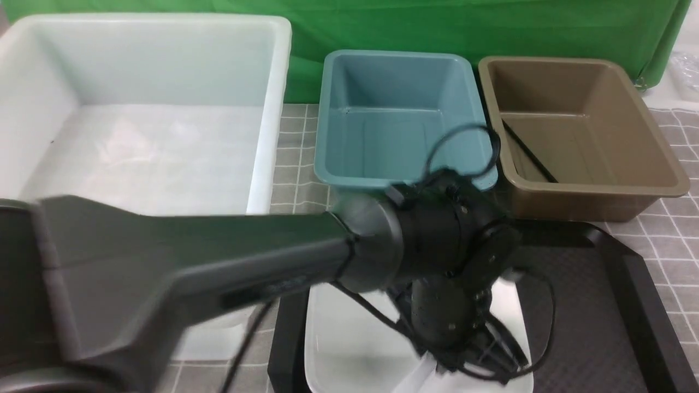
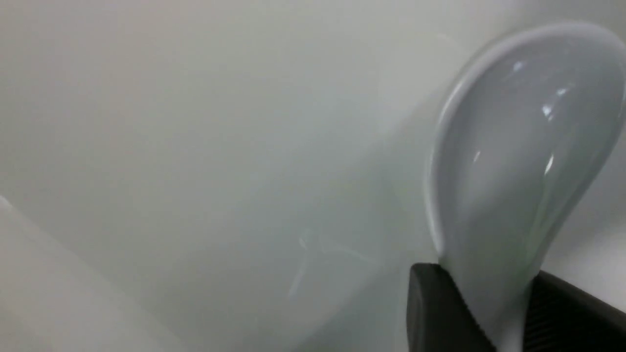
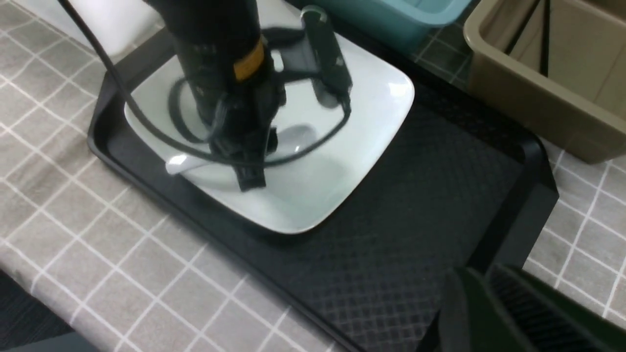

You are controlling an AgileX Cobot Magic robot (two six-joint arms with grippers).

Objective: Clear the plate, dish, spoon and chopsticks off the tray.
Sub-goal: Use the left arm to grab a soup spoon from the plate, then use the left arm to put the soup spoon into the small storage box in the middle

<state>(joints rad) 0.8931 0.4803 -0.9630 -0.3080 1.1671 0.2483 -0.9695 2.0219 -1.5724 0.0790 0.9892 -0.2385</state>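
Two things look left on my tray: the plate and the spoon, which my left gripper pinches by the handle over that plate. The chopsticks already lie in the brown bin. I see no other dish. I cannot tell how wide my right gripper stands.

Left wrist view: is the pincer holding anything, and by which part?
Yes: the left pincer grips the spoon by its handle, clamped on both sides, with the bowl sticking out beyond the grip.
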